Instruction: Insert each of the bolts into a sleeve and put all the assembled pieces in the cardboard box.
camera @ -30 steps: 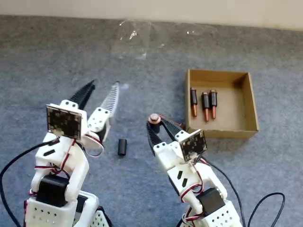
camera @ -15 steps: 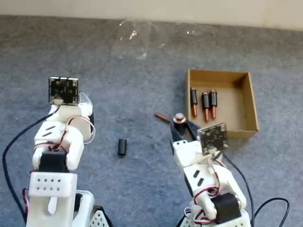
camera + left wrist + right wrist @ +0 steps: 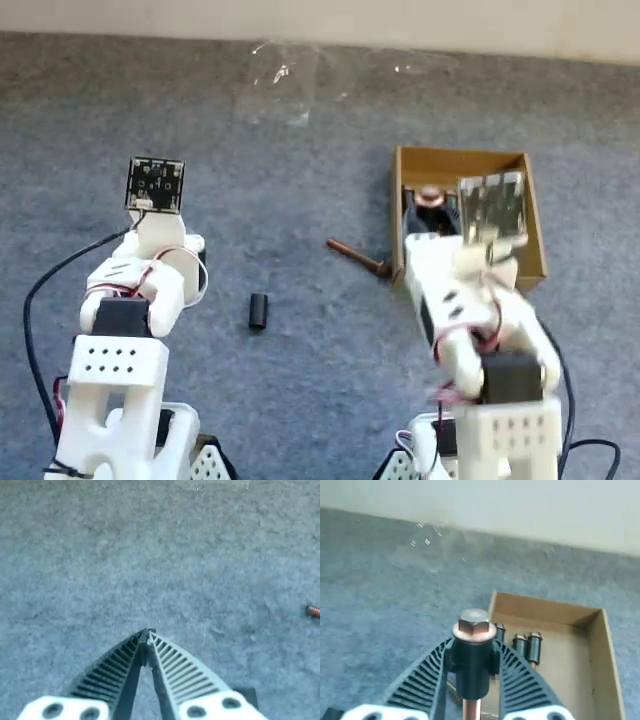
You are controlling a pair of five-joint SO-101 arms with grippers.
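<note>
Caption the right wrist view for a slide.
Right claw grips a black-sleeved copper bolt near the brown cardboard box.

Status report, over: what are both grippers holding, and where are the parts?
Left gripper shut, empty. Right gripper shut on sleeved bolt over cardboard box. One bolt, one sleeve loose on carpet. Three finished pieces in box; room beside them.
</note>
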